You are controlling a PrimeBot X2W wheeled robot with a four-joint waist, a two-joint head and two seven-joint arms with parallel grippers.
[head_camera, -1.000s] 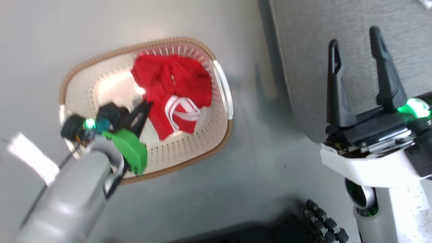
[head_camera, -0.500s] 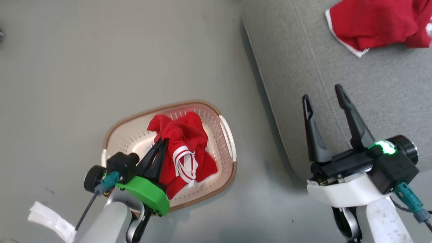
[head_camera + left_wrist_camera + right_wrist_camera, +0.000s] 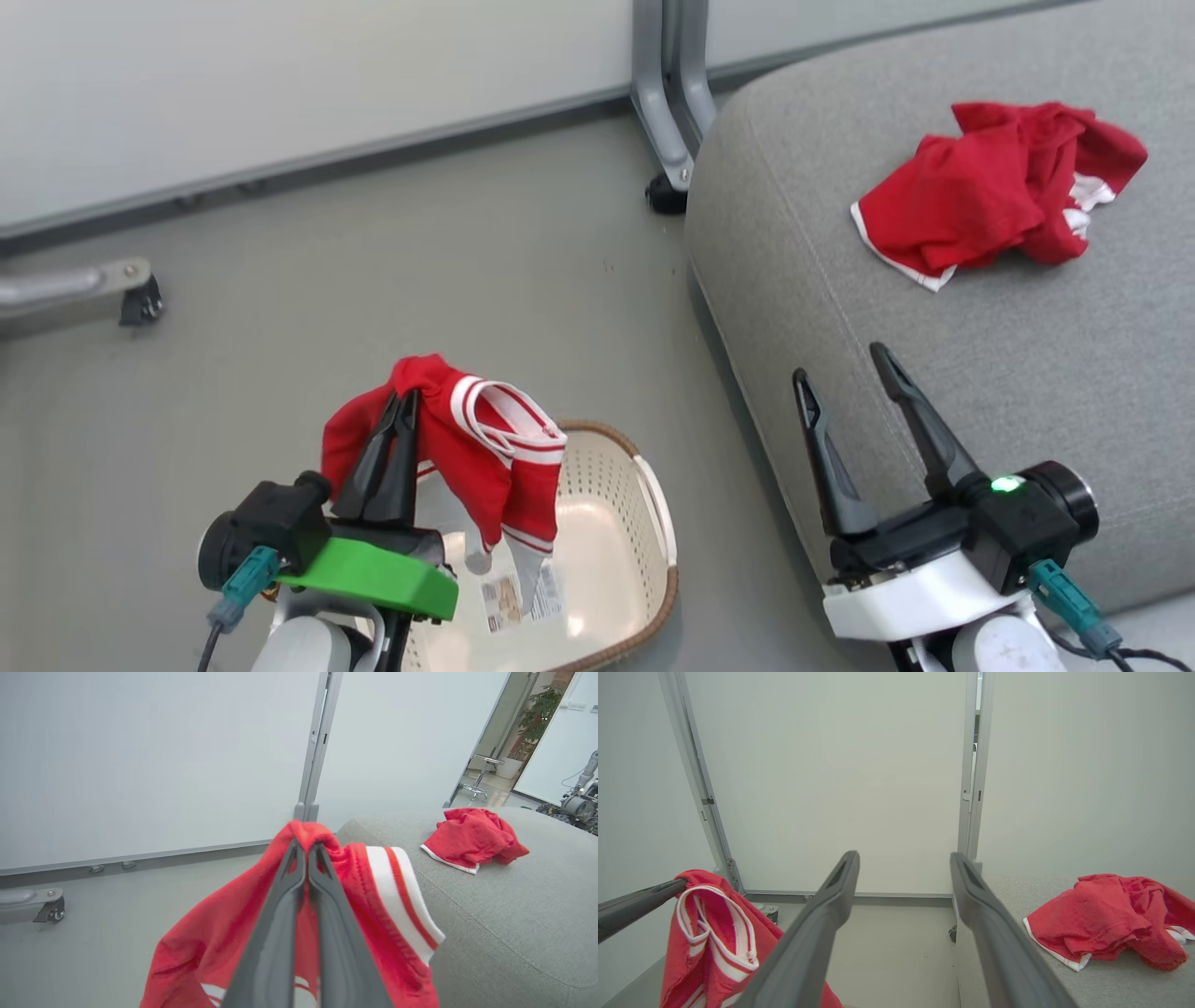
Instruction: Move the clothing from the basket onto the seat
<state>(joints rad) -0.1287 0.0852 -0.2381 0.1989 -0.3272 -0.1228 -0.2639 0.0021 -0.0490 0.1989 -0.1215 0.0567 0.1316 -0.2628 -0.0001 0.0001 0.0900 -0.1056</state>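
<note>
My left gripper (image 3: 403,399) is shut on a fold of the red clothing (image 3: 485,457), which hangs lifted above the cream basket (image 3: 665,546) on the floor. The basket's base with its sticker shows under the dangling fabric. In the left wrist view the closed fingers (image 3: 306,842) pinch the clothing (image 3: 373,882), its red-and-white striped trim draped to the right. My right gripper (image 3: 837,366) stands open, nothing between its fingers, over the front edge of the light-grey seat (image 3: 934,308). A second red garment (image 3: 990,191) lies crumpled on the seat, farther back.
White partition panels stand behind, with a metal post and its castor foot (image 3: 667,191) just beside the seat's far corner. Another castor leg (image 3: 121,294) sits on the grey floor at the left. Another robot (image 3: 579,802) is far off behind the seat.
The head camera has tilted up toward the wall and seat. My left gripper has raised the clothing out of the basket. The right gripper stays open.
</note>
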